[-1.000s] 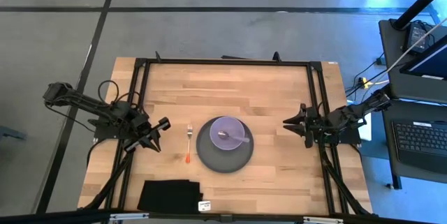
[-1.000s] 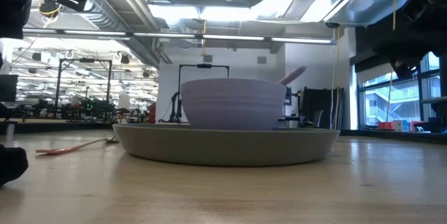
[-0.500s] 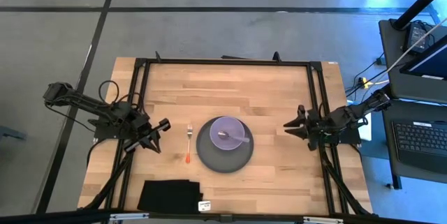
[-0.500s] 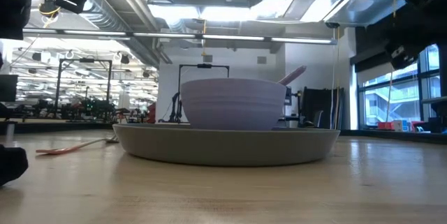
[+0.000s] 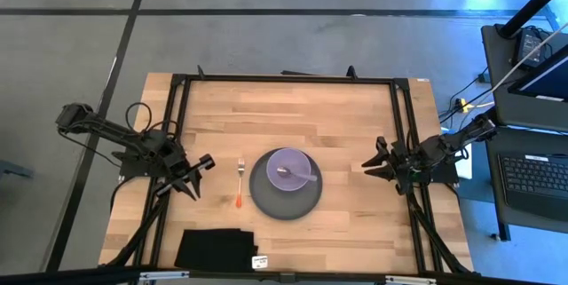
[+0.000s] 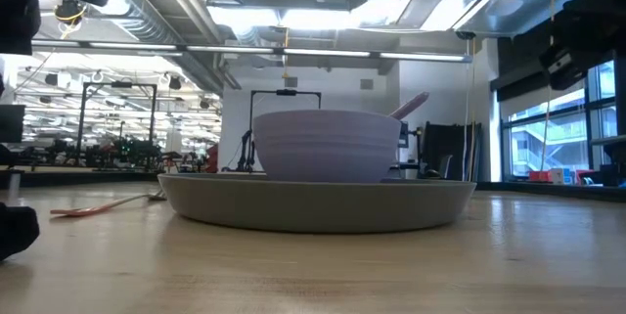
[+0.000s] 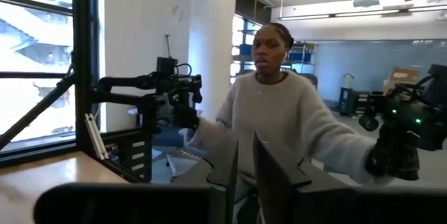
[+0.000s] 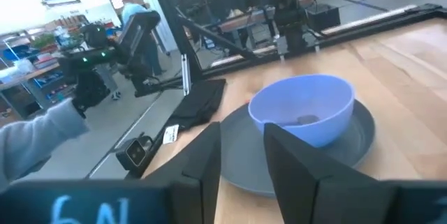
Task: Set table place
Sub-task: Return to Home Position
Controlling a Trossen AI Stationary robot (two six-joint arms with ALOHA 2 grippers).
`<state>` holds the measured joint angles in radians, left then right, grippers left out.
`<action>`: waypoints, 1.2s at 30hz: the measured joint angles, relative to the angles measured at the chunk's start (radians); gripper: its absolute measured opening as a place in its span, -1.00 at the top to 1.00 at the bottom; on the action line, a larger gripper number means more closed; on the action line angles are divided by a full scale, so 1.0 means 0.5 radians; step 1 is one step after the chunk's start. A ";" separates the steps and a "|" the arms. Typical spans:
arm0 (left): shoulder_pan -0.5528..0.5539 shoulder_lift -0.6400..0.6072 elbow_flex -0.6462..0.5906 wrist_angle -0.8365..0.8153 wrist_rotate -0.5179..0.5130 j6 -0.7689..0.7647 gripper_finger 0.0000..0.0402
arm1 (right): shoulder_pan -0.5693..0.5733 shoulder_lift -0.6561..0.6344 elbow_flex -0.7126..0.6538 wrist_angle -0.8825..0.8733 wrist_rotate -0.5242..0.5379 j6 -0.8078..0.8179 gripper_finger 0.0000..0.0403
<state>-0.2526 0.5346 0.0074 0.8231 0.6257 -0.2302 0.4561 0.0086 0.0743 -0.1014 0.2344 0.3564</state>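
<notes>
Centrally, plate [image 5: 280, 207] with bowl [image 5: 293, 159], between left tool [image 5: 202, 177] and right tool [image 5: 373, 166], both parted, empty.

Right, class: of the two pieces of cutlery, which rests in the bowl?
The lilac-handled spoon: it sits in the bowl; the orange-handled fork lies on the table.

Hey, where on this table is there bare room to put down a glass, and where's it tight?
Widest bare wood: the table strip between the plate and the frame rail opposite the black cloth. Also free: between plate and right gripper, and past the cloth on the right gripper's side. Tight: the fork fills the gap between plate and left gripper.
</notes>
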 joint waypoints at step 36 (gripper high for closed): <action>-0.007 0.000 0.000 0.018 0.033 -0.830 0.85 | 0.000 0.035 -0.135 0.302 -0.122 -0.090 0.44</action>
<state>-0.2562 0.5346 0.0074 0.8322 0.6422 -0.6453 0.4561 0.0261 0.0067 0.0494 0.1734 0.3112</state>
